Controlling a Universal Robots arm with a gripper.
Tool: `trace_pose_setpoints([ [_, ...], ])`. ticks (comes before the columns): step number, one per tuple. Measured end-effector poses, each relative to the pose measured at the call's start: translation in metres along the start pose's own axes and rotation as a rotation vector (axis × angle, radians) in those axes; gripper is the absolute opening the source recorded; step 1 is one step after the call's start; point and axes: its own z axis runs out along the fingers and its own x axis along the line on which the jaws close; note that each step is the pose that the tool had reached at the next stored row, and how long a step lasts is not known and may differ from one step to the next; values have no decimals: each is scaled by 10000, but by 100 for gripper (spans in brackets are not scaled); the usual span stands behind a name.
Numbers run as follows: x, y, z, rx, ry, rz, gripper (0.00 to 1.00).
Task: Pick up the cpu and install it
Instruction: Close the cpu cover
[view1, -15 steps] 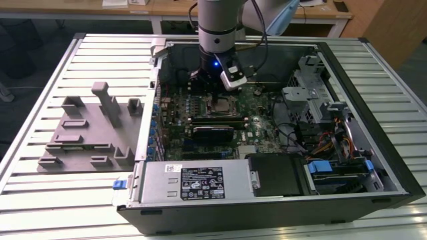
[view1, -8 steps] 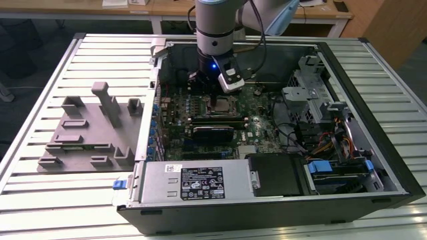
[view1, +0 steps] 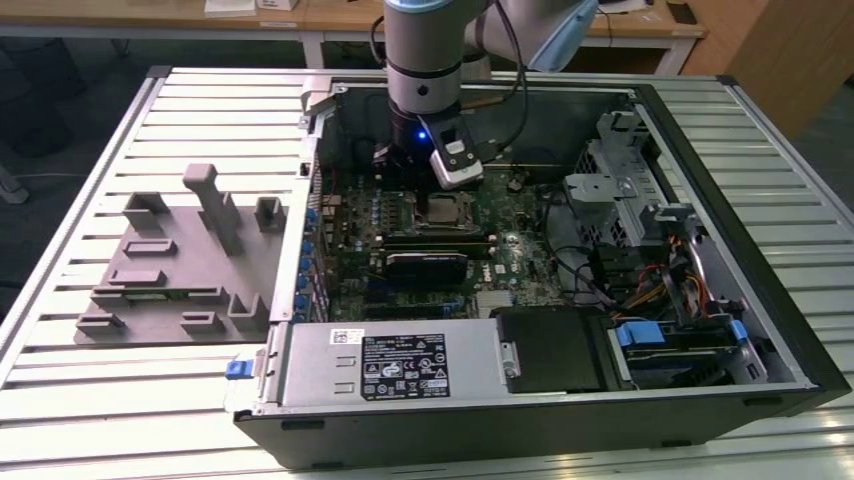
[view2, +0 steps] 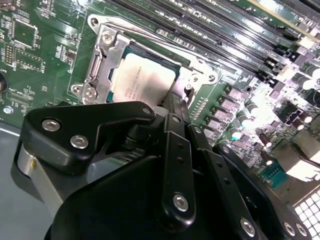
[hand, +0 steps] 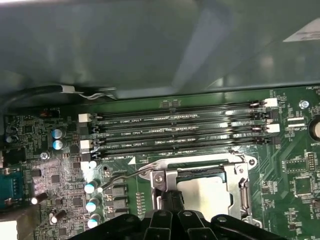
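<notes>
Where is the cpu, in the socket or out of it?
In. In both wrist views the cpu lies flat inside the socket's metal frame.

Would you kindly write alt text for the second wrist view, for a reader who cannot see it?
The silvery cpu lies within the metal socket frame on a green motherboard, the black gripper close at its edge. Long memory slots run beside it.

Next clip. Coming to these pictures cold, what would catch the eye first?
In the exterior view the eye goes first to the arm hanging into the open computer case on the slatted table. In both wrist views the silvery cpu stands out, lying inside the socket's metal frame with the gripper close beside its edge. A grey tray sits beside the case, on the exterior view's left.
</notes>
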Motion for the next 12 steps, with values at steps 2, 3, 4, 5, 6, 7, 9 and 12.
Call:
trace_pose_setpoints([
  [2, 11, -2, 6, 1, 0, 10, 11],
  [3, 14, -3, 7, 1, 0, 13, 11],
  [4, 14, -2, 7, 1, 1, 12, 11],
  [5, 14, -2, 7, 2, 1, 12, 11],
  [6, 14, -3, 8, 0, 0, 12, 11],
  [7, 14, -2, 10, 0, -1, 13, 11],
  [9, 17, -3, 12, 0, -1, 14, 11],
  [12, 20, -3, 13, 0, 0, 13, 11],
])
